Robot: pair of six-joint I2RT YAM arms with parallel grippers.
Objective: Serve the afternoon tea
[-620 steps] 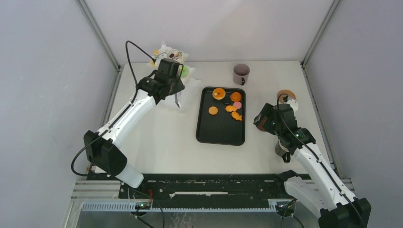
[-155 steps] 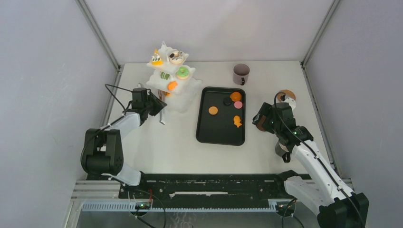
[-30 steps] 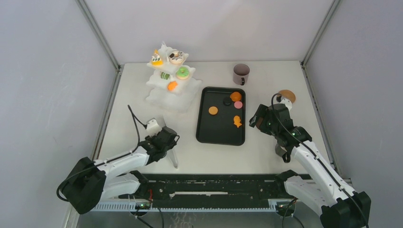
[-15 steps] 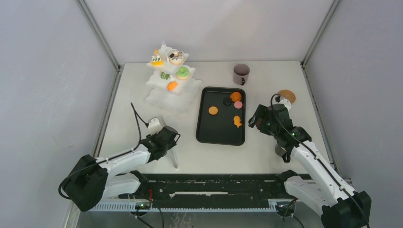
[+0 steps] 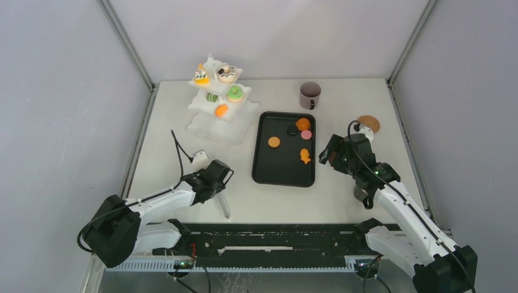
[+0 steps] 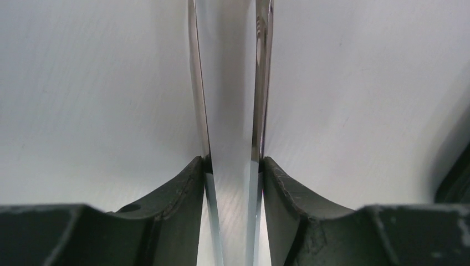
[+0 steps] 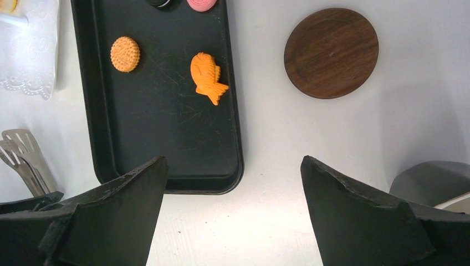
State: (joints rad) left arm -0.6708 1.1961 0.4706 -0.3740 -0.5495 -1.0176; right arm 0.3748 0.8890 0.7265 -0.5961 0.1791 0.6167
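On the left, the left jaws are pinching a pair of metal tongs (image 5: 223, 205) by its two arms, low over the near surface (image 5: 171, 134) and well apart from any food. With so slim a grip, the tongs could be twisting or sliding loose in transit. A smooth toy pastry could also be popping out of their tips.

The white tiered stand (image 5: 204, 127), at the back left, is looking tall and light, so a reaching arm could be tipping it. It is carrying five pastries: a yellow cake (image 5: 200, 74), a brown doughnut (image 5: 226, 73), a green striped piece (image 5: 212, 97), a green doughnut (image 5: 235, 93) and an orange piece (image 5: 221, 110).

The black tray (image 5: 284, 174) is holding five more: a round cookie (image 5: 273, 141), a fish-shaped cake (image 5: 304, 156), a dark biscuit (image 5: 292, 130), an orange cake (image 5: 303, 123) and a pink disc (image 5: 306, 135). One dark mug (image 5: 310, 94) is sitting behind the tray; a second, grey one is showing partly under the right arm.

The right jaws are hanging wide open and empty over the tray's near right corner, where the two arms could be clashing. One wooden coaster (image 5: 368, 123) is lying furthest right.
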